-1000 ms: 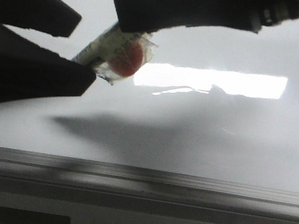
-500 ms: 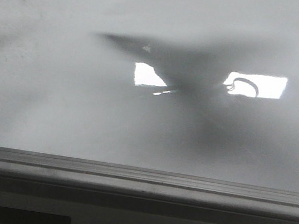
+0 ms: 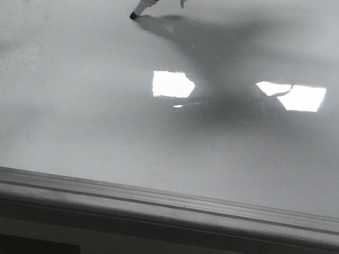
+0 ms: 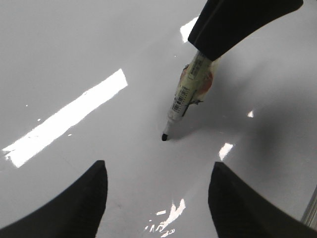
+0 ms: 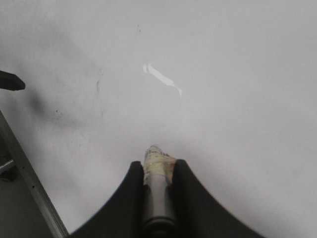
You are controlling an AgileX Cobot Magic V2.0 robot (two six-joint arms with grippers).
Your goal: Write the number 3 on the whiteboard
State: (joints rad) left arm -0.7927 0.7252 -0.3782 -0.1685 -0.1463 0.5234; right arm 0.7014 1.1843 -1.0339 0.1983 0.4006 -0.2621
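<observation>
Whiteboard [image 3: 62,117]: we find it glossy and pale, grey frame edge nearest the robot; we see no digit 3 on it.
Marker pen [image 4: 181,96]: white barrel, black tip, tilted; tip at or touching the board surface, its shadow beside it.
Right gripper [image 5: 157,171]: fingers [image 5: 130,198] closed around the marker barrel.
Left gripper [image 4: 157,191]: we record its fingers spread wide, empty, hovering near the marker tip.
</observation>
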